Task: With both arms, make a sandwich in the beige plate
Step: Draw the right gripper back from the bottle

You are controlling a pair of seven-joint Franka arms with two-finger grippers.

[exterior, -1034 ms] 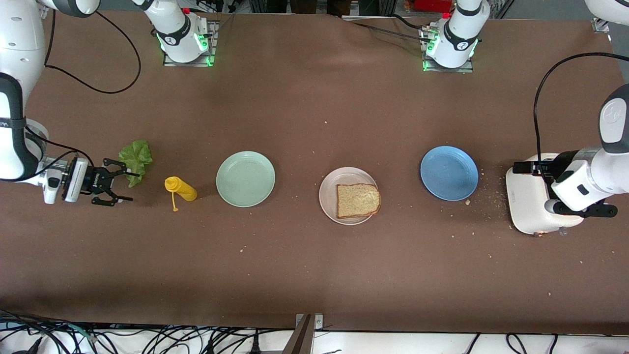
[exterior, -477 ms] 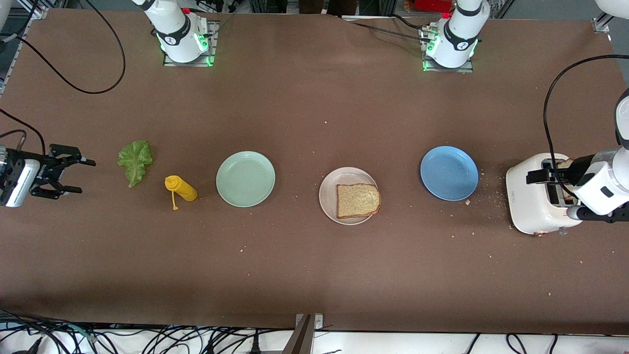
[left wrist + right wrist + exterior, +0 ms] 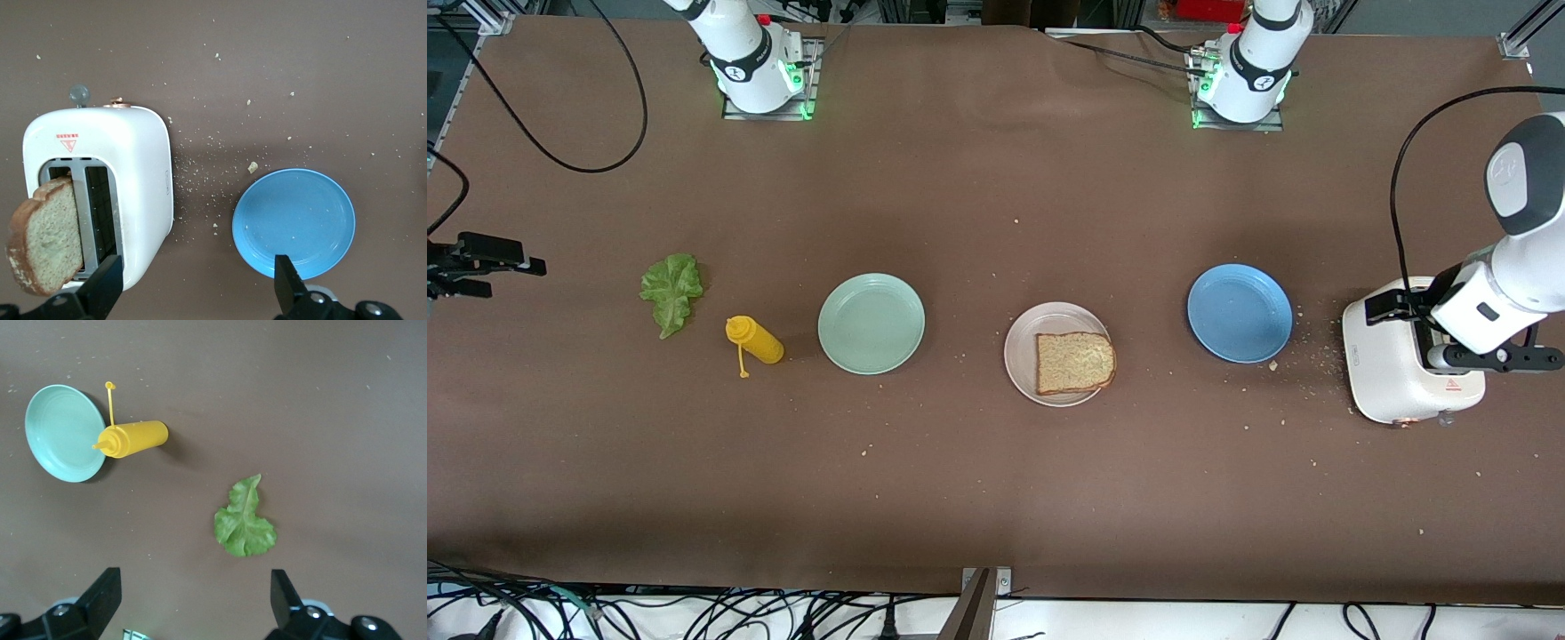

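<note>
Brown counter caution: with left gripper released above toaster and its leaning second slice, right gripper released near lettuce, and beige plate at frame centre bearing first slice only, expect a crumbled or dropped slice from an off-centre pinch.

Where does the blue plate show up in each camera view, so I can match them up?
Front view: the blue plate lies between the beige plate and the white toaster, toward the left arm's end of the table.
Left wrist view: the blue plate lies beside the toaster.
Right wrist view: not in it.
Shared landmark: the toaster.
</note>
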